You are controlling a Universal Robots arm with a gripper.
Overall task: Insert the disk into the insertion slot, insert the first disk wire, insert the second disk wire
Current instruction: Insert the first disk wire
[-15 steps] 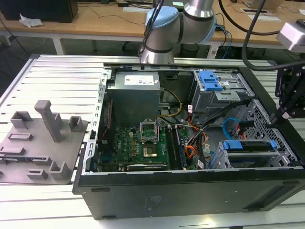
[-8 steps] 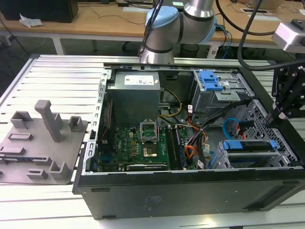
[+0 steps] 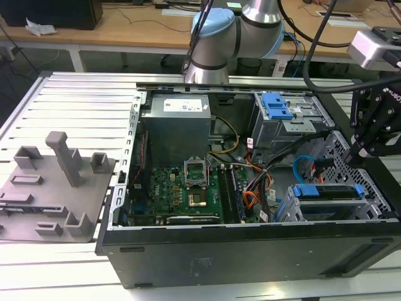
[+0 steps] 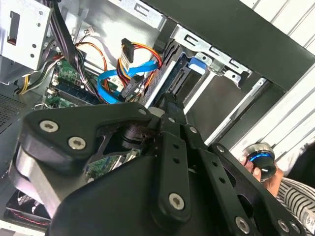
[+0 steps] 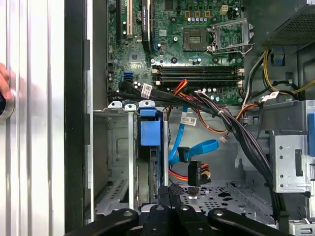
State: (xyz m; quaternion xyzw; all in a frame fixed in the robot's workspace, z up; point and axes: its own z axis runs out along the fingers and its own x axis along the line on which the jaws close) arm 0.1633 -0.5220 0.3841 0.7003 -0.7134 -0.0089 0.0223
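The disk [image 3: 328,199] sits in the insertion slot [image 3: 343,155], a perforated silver cage at the case's corner on the exterior view's right, with its blue carrier [image 3: 326,190] along the top. In the first wrist view the disk [image 5: 153,182] stands edge-on under its blue carrier tab [image 5: 150,132]. My gripper [image 3: 359,152] hangs over the cage just behind the disk, and its fingertips [image 5: 169,192] are pressed together with nothing visible between them. A blue flat wire [image 5: 197,147] and a black connector on red and orange wires [image 5: 198,173] lie loose beside the disk, close to the gripper [image 4: 168,104].
A taller grey cage with a blue latch [image 3: 276,105] stands behind the slot. The motherboard [image 3: 182,188] and power supply [image 3: 178,125] fill the case's other side. Black cable bundles [image 5: 231,128] cross near the slot. A person's hand [image 4: 263,164] rests on a knob outside the case wall.
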